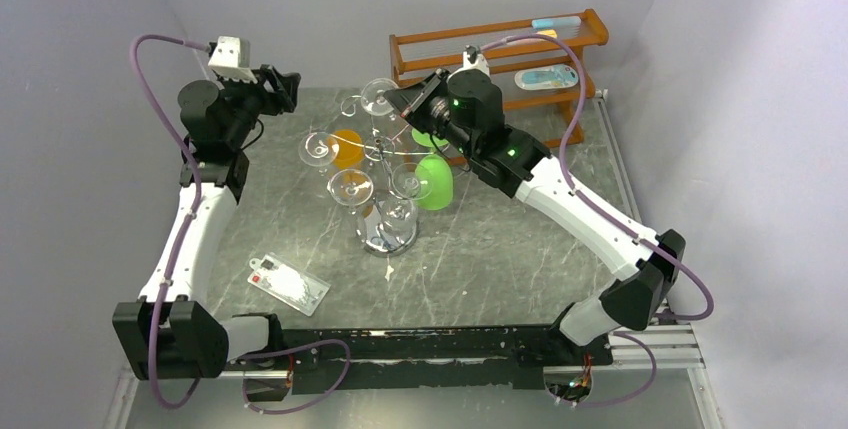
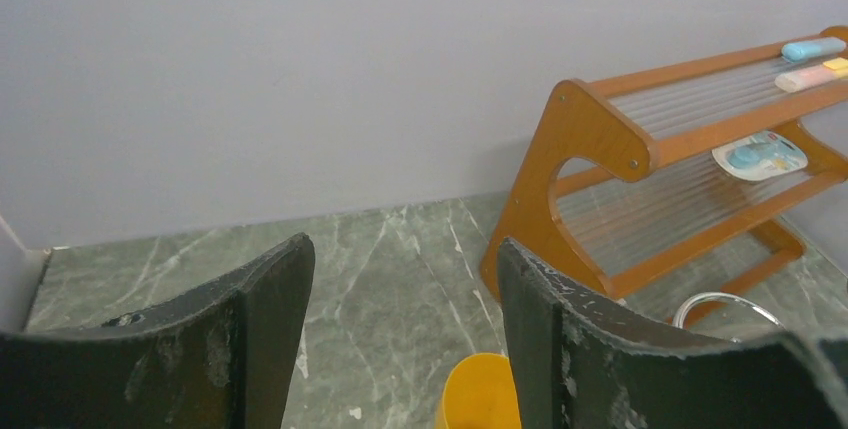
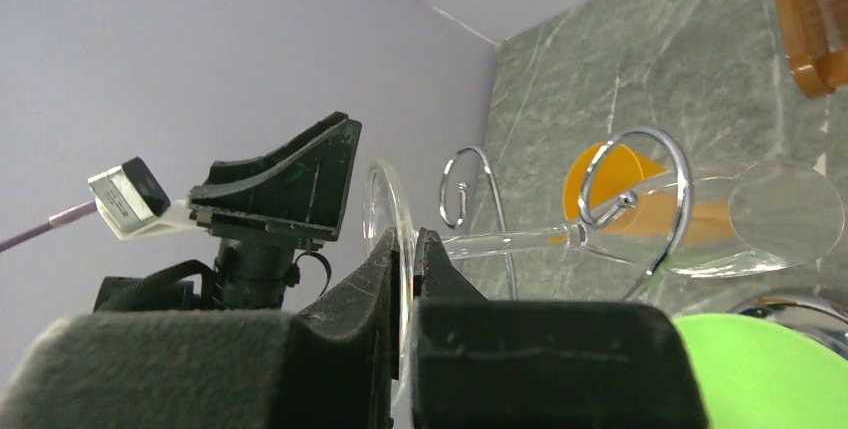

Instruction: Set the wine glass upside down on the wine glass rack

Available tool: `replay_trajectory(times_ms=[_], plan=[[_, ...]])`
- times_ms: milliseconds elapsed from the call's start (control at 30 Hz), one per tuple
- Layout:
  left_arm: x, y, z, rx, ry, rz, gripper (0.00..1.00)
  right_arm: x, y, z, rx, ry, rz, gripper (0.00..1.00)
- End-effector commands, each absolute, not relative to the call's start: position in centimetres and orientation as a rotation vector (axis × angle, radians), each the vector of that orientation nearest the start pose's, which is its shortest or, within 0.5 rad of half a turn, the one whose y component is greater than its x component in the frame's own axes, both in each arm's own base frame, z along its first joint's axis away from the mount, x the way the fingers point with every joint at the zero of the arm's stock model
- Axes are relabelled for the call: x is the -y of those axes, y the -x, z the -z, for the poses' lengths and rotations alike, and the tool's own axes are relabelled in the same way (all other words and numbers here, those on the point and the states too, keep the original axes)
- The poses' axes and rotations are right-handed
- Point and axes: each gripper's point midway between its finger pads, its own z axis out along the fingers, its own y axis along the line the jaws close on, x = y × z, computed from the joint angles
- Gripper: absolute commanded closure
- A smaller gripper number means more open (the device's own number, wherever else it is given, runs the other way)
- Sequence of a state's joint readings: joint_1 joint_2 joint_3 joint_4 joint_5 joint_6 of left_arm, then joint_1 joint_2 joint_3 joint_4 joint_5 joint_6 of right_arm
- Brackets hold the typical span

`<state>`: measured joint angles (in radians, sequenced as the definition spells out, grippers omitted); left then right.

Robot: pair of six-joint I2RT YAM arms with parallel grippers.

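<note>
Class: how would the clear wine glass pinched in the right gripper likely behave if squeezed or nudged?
Probably fragile: the wine glass has a thin stem. Likely slippery: the right gripper pinches only its smooth foot edge.

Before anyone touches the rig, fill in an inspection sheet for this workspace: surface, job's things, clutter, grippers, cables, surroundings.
Surface: marble table, a few pale specks near the front.
Job's things: wine glass, its stem at a curl of the wine glass rack; other glasses hang there.
Clutter: orange cup, green cup, flat packet.
Grippers: left gripper open and empty; right gripper shut on the wine glass's foot.
Cables: purple cables loop off both arms, none on the rack.
Surroundings: wooden shelf at the back holding small items; plain walls.
</note>
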<state>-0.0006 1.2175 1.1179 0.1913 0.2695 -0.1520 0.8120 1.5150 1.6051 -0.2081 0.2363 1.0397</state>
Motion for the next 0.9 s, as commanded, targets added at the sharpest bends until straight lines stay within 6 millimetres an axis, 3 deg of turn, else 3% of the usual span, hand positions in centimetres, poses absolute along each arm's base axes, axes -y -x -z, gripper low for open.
replay_trajectory(times_ms=[0, 267, 600, 867], plan=[[5.4, -42.5, -36.4, -1.562, -0.087, 0.395, 0.29, -33.8, -33.8, -41.7, -1.765, -0.408, -1.144, 1.00], [5.1, -42.2, -36.2, -1.558, -0.085, 0.394, 0.26, -31.8, -34.7, -40.9, -1.757, -0.437, -0.996, 1.00], [4.6, -41.7, -36.3, -1.531, -0.099, 0.347, 0.26, -30.0, -35.9, -41.3, -1.701, -0.451, -0.886, 1.00], [4.3, -41.4, -36.4, -1.512, -0.092, 0.323, 0.26, -29.9, -37.4, -41.8, -1.671, -0.403, -0.847, 1.00]])
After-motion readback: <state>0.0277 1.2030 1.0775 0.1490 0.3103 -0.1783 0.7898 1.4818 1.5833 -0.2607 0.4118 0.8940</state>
